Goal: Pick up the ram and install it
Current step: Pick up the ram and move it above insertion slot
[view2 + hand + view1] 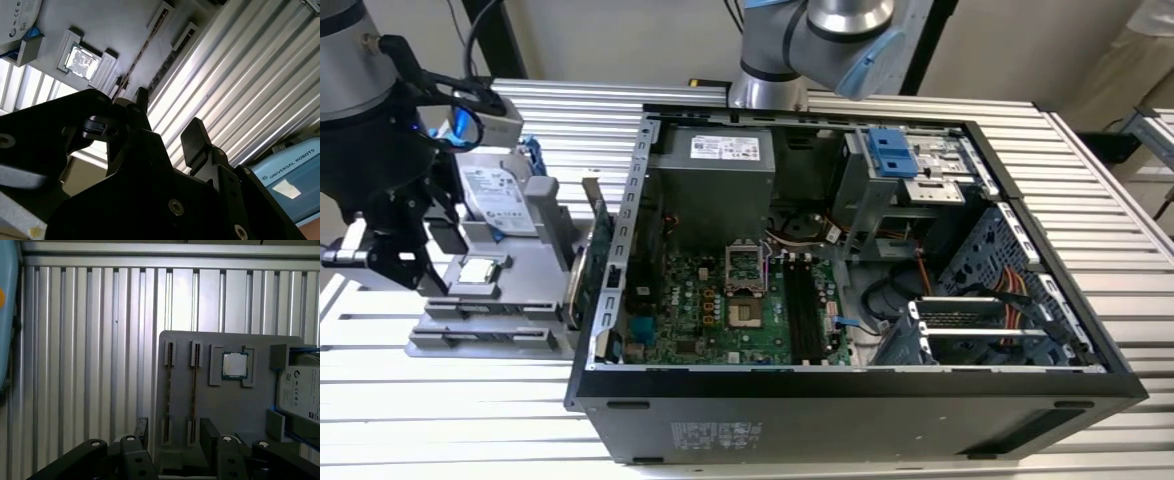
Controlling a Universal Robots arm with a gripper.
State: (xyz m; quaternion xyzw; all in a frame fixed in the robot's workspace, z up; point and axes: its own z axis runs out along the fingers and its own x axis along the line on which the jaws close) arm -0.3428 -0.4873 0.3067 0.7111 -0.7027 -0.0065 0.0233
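In the first wrist view the ram (170, 385) shows edge-on as a thin dark strip standing in a long slot of the grey parts holder (235, 410). A second strip like it (194, 385) stands in the neighbouring slot. My gripper (175, 432) hangs above the near end of these slots, open, with one black finger (141, 431) outside the first slot and the other (209, 432) beyond the second. Nothing is between them. In the exterior view the gripper (411, 268) is over the holder (480, 335), to the left of the open computer case (634, 180).
A square silver CPU (234, 365) and a hard drive in a blue bracket (300, 390) sit on the holder. A green card (591, 255) stands upright between holder and case. Long dark slots (801, 310) run along the motherboard. A second robot arm (834, 30) stands behind the case.
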